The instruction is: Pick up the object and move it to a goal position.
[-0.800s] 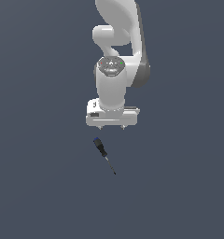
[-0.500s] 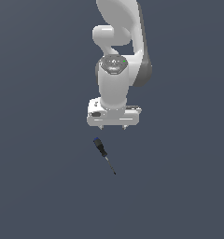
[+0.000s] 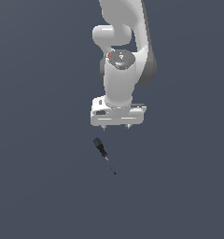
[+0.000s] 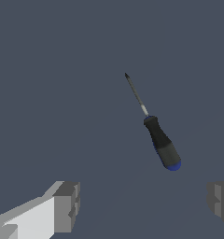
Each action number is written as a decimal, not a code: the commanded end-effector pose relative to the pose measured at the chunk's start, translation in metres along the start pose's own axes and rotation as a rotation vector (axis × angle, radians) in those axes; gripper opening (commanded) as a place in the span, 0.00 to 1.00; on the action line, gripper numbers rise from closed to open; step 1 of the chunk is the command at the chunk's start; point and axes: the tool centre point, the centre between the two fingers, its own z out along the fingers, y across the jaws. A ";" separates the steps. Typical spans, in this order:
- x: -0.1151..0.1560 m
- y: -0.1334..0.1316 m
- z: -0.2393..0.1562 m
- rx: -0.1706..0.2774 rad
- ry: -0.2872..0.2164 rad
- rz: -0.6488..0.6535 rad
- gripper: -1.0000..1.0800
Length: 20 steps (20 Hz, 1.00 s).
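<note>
Screwdriver (image 3: pixel 103 153) (image 4: pixel 156 129) is small & thin, w/ a black handle, a blue end and a thin dark metal tip; it lies flat on the gray floor (image 3: pixel 44 177), just below the gripper (image 3: pixel 116 126) (image 4: pixel 144 205) and not touching it. Gripper fingers (image 4: pixel 67 205) are wide apart, holding nothing. Vs 0.8 s ago, the gripper sits a bit lower and the screwdriver hasn't moved.

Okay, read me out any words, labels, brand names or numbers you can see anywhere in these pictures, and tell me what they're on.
There is no text that can be read.
The screwdriver: plain black handle and blue end cap, no printing.
The gripper: plain white body and bare grey fingers, no label.
The arm's wrist joint cap: tiny red specks, too small to tell whether they are marks or writing.
</note>
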 end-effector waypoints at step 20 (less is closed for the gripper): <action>0.034 0.035 0.075 0.008 -0.011 -0.304 0.96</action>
